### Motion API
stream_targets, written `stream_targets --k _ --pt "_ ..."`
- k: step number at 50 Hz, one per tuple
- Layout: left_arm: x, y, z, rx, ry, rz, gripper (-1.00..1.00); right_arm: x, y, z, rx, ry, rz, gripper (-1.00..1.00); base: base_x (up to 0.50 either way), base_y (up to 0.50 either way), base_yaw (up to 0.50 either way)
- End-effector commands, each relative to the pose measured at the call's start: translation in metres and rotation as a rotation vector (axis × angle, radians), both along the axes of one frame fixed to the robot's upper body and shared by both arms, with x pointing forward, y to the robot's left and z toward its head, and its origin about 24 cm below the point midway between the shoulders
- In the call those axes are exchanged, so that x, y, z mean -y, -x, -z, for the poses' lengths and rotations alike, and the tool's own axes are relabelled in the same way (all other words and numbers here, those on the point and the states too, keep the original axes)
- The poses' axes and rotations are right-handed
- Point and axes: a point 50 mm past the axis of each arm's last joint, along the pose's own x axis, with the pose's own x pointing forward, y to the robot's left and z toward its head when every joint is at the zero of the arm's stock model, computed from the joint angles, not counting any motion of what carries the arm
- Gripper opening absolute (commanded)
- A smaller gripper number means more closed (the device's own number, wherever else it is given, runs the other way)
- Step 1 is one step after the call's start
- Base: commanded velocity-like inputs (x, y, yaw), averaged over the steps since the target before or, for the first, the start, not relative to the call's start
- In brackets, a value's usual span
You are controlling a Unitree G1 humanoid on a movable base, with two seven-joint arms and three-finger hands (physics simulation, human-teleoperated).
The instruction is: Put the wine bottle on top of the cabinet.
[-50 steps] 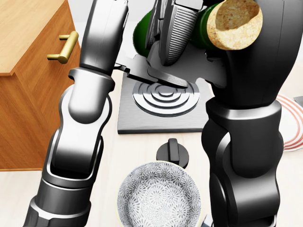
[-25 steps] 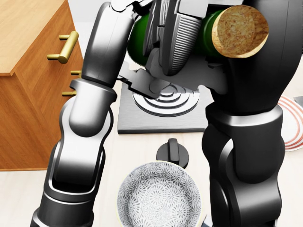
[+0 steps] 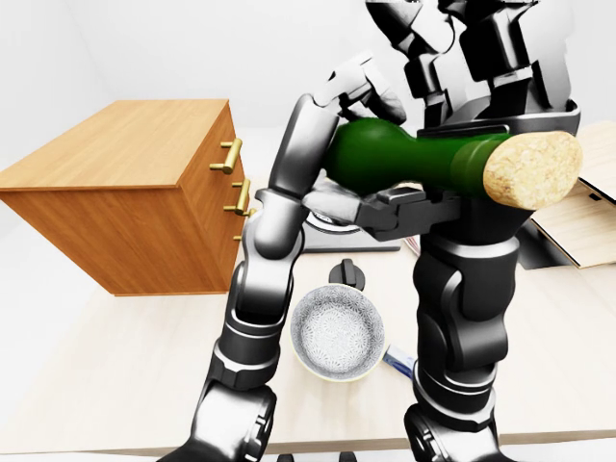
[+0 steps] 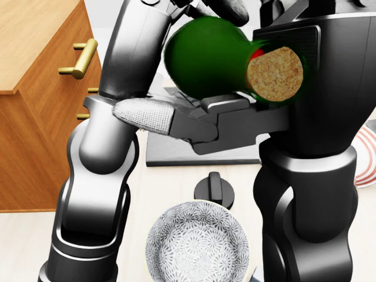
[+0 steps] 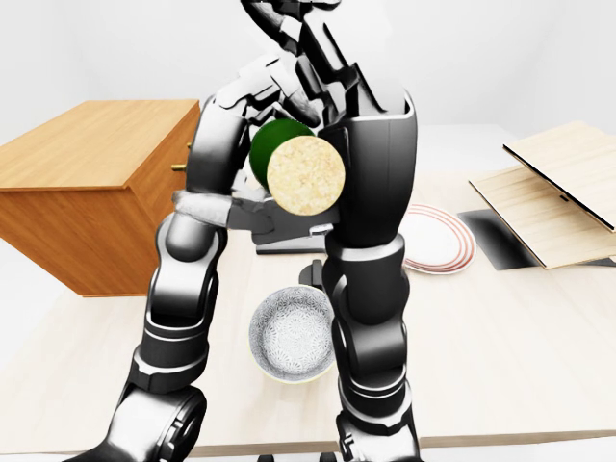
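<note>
Bottle swung since 0.5 s ago, cork now facing the cameras, body lower in head view | cabinet [image 3: 135,144] left, top bare | wine bottle [image 3: 404,162] horizontal, held aloft between both arms | left hand clenched on it, right hand open off it

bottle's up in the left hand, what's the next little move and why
Probably swing the wine bottle toward the left of the left-eye view and turn it upright. It lies on its side, cork toward the camera, held in the left robot hand above the table, while the cabinet top sits off to the left.
</note>
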Motion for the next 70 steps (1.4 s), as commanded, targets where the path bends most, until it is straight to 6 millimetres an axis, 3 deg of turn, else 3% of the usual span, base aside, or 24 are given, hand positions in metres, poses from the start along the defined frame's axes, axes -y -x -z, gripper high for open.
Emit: stream_targets --k 1,11,16,25,43,58,70 --pt "0.0 0.006 -0.007 0.026 0.027 0.043 -0.93 0.001 0.011 0.007 0.006 0.012 0.014 1.0 0.0 0.0 0.0" --pt "-0.013 0.003 -0.01 0.017 0.1 0.054 -0.93 0.013 0.02 0.034 -0.082 0.049 0.072 1.0 0.0 0.0 0.0" --pt "-0.023 0.017 -0.026 0.09 0.198 0.102 -0.93 0.015 0.02 0.043 -0.126 0.052 0.083 1.0 0.0 0.0 0.0" --pt "-0.064 0.046 -0.068 0.278 0.433 0.171 -0.92 0.016 0.011 0.061 -0.228 0.058 0.087 1.0 0.0 0.0 0.0" --pt "-0.135 0.074 -0.106 0.392 0.716 0.232 -0.92 0.018 0.003 0.082 -0.337 0.066 0.092 1.0 0.0 0.0 0.0" --pt "-0.191 0.051 -0.106 0.276 0.746 0.054 -0.92 0.022 0.002 0.088 -0.37 0.059 0.099 1.0 0.0 0.0 0.0" --pt "-0.227 0.013 -0.078 0.11 0.689 -0.161 -0.92 0.023 0.001 0.094 -0.399 0.065 0.099 1.0 0.0 0.0 0.0"
